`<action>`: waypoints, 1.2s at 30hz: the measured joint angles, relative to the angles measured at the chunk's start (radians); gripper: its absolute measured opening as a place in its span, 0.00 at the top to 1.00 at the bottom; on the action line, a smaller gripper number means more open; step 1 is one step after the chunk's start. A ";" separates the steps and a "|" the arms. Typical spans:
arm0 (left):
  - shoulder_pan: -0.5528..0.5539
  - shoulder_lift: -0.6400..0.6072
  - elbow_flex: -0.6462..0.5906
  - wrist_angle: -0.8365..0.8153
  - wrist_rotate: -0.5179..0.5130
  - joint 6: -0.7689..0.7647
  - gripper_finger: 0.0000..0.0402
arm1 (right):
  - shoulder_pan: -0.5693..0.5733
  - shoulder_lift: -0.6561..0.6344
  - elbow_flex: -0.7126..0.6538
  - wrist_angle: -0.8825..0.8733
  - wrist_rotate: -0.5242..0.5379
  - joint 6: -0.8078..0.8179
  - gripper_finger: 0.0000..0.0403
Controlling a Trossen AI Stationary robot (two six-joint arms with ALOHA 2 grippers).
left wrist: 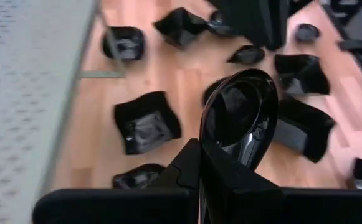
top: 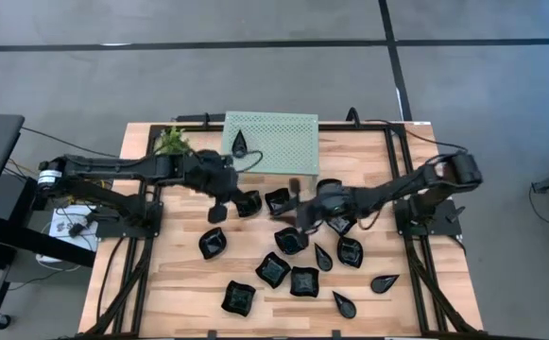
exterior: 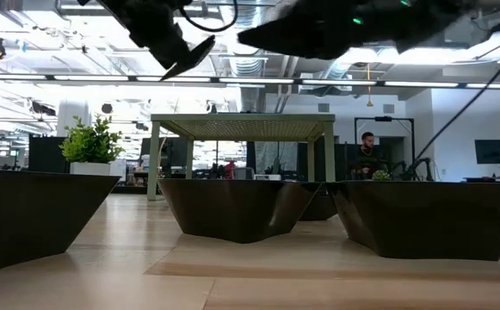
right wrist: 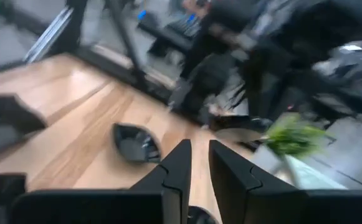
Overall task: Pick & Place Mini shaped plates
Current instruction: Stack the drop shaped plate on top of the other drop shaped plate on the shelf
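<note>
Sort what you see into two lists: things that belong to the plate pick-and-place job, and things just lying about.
Job: black mini plates scattered on the table; teardrop plate held in left tool; right tool; green perforated rack.
Lying about: potted plant.

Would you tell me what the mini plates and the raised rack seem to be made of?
Mini plates: glossy black, likely glazed ceramic or hard plastic; the one in the left gripper mirrors light. Raised rack: pale green perforated sheet, probably painted metal, matte.
</note>
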 joint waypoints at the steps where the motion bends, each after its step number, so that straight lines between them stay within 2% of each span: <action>1: -0.016 0.002 -0.009 0.007 -0.001 -0.001 0.98 | 0.010 0.025 0.042 -0.047 0.000 0.000 0.87; 6: -0.107 0.008 -0.091 -0.045 0.019 -0.068 0.98 | 0.052 0.134 0.240 -0.311 0.002 -0.002 0.87; 11: -0.239 -0.001 -0.183 -0.093 0.020 -0.212 0.98 | 0.078 0.194 0.339 -0.454 0.014 -0.002 0.87; 18: -0.482 -0.001 -0.328 -0.089 0.022 -0.377 0.98 | 0.087 0.201 0.360 -0.502 0.034 0.016 0.87; 22: -0.579 -0.001 -0.377 -0.082 -0.068 -0.463 0.98 | 0.087 0.198 0.360 -0.497 0.027 0.031 0.83; 25: -0.602 -0.001 -0.393 -0.065 -0.144 -0.465 0.98 | 0.086 0.201 0.360 -0.516 0.027 0.071 0.77; 31: -0.578 -0.001 -0.394 -0.050 -0.154 -0.465 0.98 | 0.093 0.201 0.360 -0.502 0.026 0.040 0.65; 36: -0.545 -0.001 -0.394 -0.034 -0.171 -0.466 0.98 | 0.093 0.201 0.360 -0.497 0.022 0.024 0.59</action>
